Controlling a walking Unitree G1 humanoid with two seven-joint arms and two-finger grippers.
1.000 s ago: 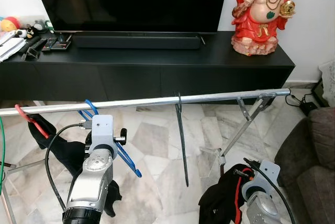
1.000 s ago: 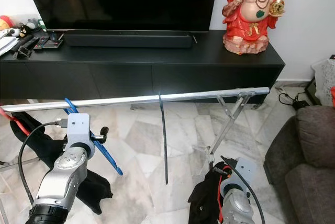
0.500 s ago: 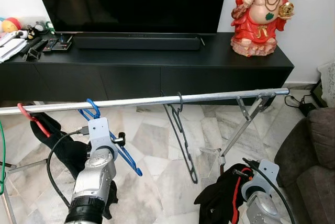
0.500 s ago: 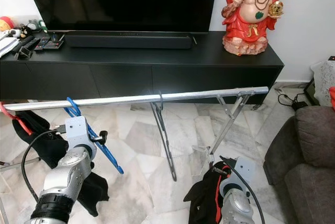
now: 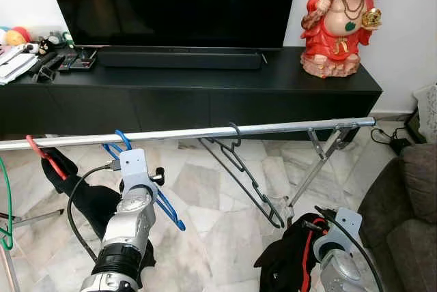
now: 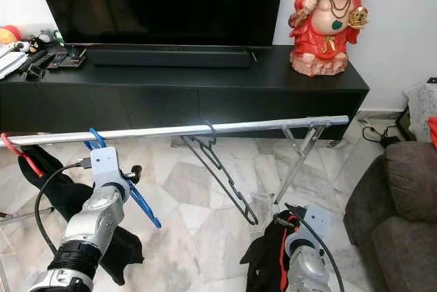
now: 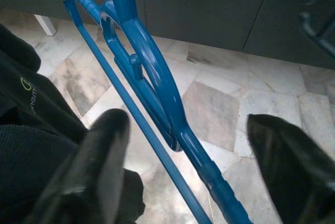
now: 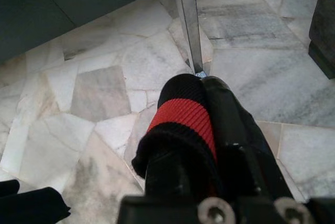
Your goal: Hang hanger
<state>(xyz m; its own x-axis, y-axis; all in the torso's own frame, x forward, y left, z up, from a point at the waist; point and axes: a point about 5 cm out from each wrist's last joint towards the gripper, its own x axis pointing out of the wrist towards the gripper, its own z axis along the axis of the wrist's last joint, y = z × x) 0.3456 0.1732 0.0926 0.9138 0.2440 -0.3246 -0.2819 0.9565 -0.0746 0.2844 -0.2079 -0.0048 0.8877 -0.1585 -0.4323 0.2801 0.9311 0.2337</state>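
A black hanger [image 5: 242, 169] hangs by its hook on the silver rail [image 5: 293, 127], its body slanting down to the right. Further left on the rail hangs a blue hanger [image 7: 152, 77]. My left gripper [image 7: 188, 145] is open just in front of the blue hanger, with one finger [image 7: 104, 150] on each side of it and neither touching it. Low at the right, my right gripper [image 8: 204, 124] is shut on a black-and-red garment [image 5: 287, 265].
A red hanger [image 5: 41, 155] carrying a dark garment [image 5: 89, 200] and a green hanger [image 5: 5, 203] sit at the rail's left end. The rack's folding leg [image 5: 314, 162] stands at the right. Behind is a black TV cabinet [image 5: 205, 94], and at the right is a sofa [image 5: 410, 203].
The black hanger has turned from edge-on to broadside and its bottom has swung to the right. My left arm has moved only a little.
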